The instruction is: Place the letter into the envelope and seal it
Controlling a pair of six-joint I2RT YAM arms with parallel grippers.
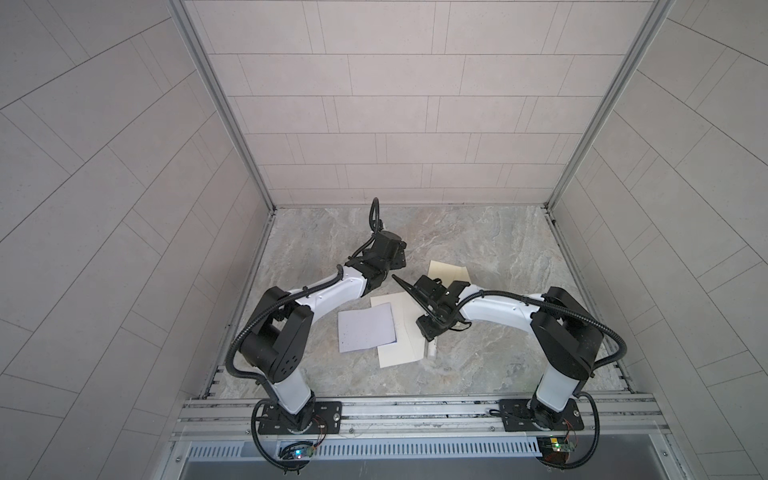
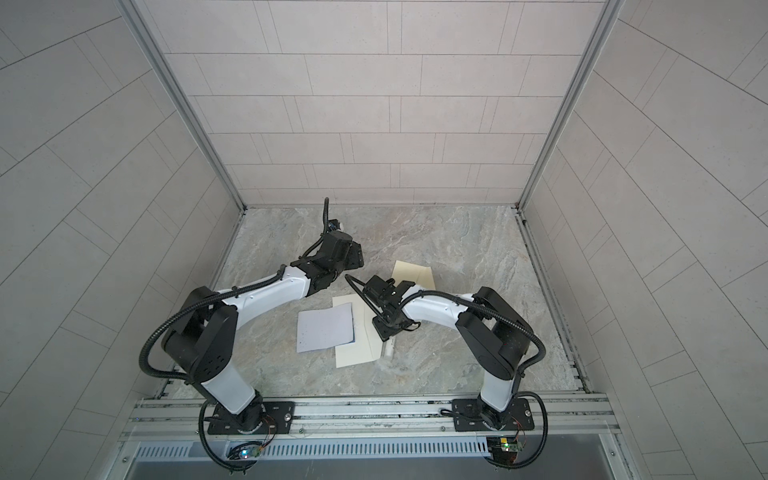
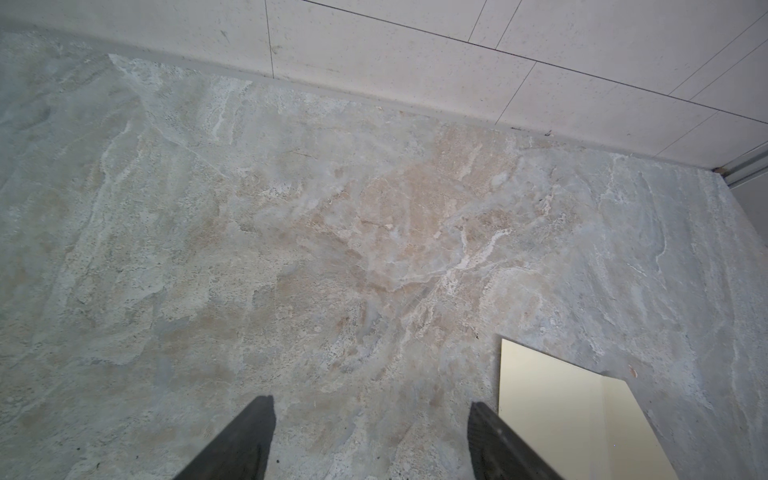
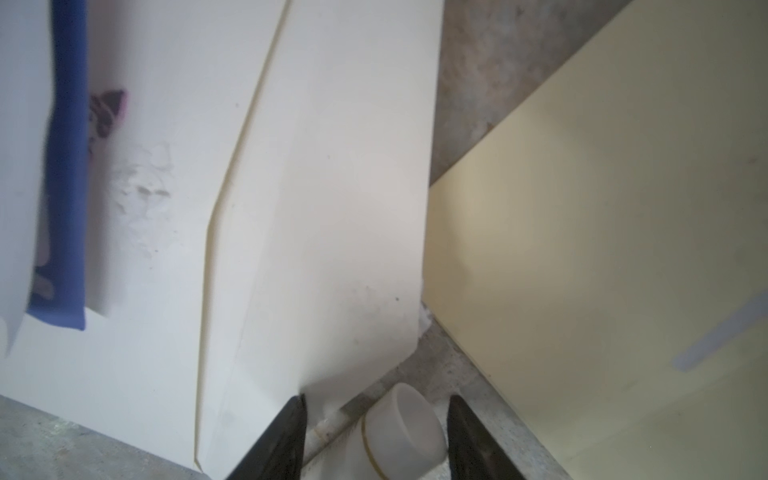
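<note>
While the letter [image 1: 365,328] lies atop the unsealed envelope [image 1: 400,352], not inside, I hold my left pincer [image 3: 370,402] wide and empty, right pincer [image 4: 377,397] spread around the glue stick [image 4: 405,428].

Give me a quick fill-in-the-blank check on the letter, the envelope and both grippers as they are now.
1. The letter lies partly on the ____.
2. The left gripper is empty and ____, over bare table.
3. The tube between the right gripper fingers is ____ in colour.
Missing words: envelope; open; white.
</note>
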